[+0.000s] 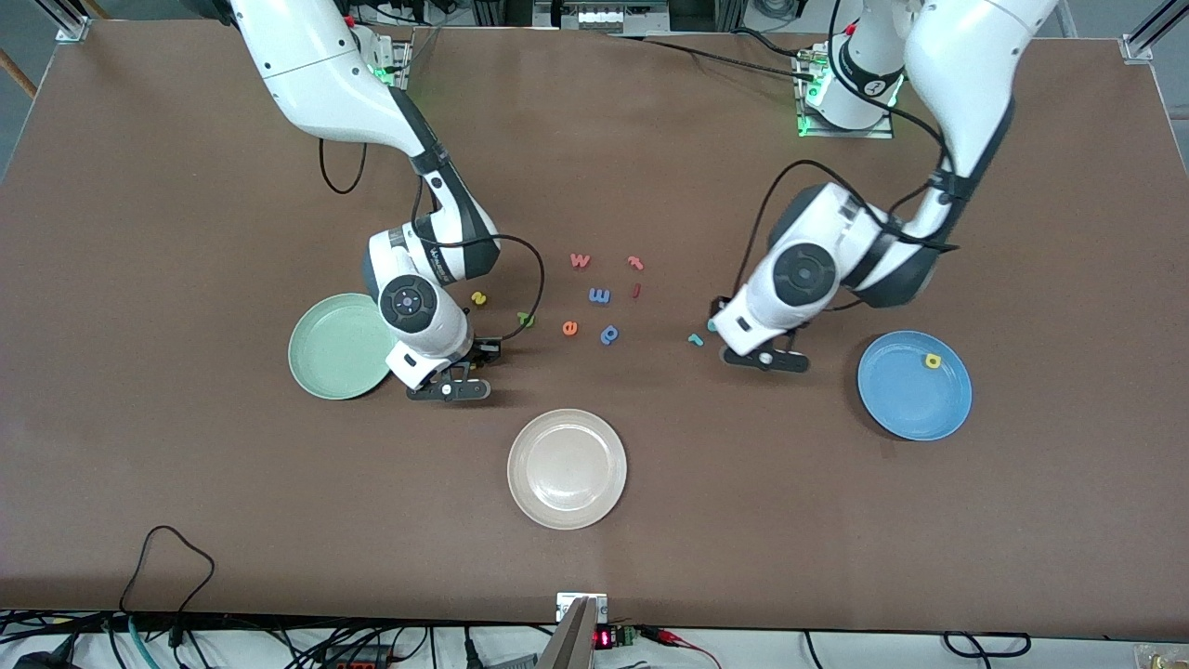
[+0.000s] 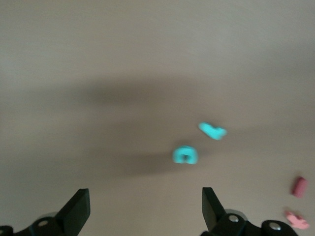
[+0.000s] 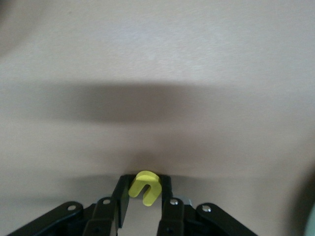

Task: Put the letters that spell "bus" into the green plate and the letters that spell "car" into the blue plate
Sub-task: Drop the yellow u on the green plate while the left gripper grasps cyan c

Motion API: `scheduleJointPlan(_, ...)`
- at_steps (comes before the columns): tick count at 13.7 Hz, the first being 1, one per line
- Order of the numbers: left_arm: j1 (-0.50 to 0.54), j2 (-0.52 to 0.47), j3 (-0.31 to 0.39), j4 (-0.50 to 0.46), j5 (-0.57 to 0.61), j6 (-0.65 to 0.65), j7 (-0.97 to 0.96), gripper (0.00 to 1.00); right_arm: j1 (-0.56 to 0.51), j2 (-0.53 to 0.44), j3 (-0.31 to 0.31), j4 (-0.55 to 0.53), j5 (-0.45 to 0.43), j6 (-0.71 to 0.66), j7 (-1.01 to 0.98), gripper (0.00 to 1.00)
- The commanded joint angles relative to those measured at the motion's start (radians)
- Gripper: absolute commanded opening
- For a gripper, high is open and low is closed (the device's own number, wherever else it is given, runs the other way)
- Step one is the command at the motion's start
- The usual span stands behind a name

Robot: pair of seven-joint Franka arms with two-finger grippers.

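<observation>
Now your right gripper (image 3: 143, 204) has its fingers pinched on the yellow u (image 3: 145, 187), beside the green plate (image 1: 327, 358), which lies toward the right arm's end of the table. Yellow s (image 1: 478, 298) and green b (image 1: 526, 320) lie just farther in. Your left gripper (image 2: 145, 209) hangs with fingers spread wide over bare table near the teal c (image 2: 185, 155) and teal r (image 2: 212, 131). Yellow a (image 1: 933, 360) sits in the blue plate (image 1: 906, 400), toward the left arm's end.

No readable text, foam letters (image 1: 600, 295) aside
</observation>
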State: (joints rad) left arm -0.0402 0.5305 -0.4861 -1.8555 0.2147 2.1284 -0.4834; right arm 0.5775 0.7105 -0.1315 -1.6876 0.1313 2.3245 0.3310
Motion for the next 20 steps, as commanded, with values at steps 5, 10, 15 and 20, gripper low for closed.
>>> scheduleJointPlan(5,-0.001,0.023,-0.012,-0.131,0.107,0.225,-0.012,0.69,-0.166,-0.227,-0.028,-0.095,-0.013,-0.238,-0.182,0.00)
scheduleJointPlan(10,0.002,0.080,-0.006,-0.133,0.135,0.304,-0.015,0.58,-0.191,-0.227,-0.066,-0.275,-0.030,-0.058,-0.265,0.00)
scheduleJointPlan(15,0.000,0.097,0.003,-0.129,0.213,0.308,-0.018,0.38,-0.255,-0.206,-0.066,-0.316,-0.030,0.044,-0.375,0.20)
scheduleJointPlan(20,0.011,0.083,0.001,-0.128,0.224,0.294,-0.024,0.14,-0.199,-0.255,-0.039,-0.313,-0.015,-0.025,-0.223,1.00)
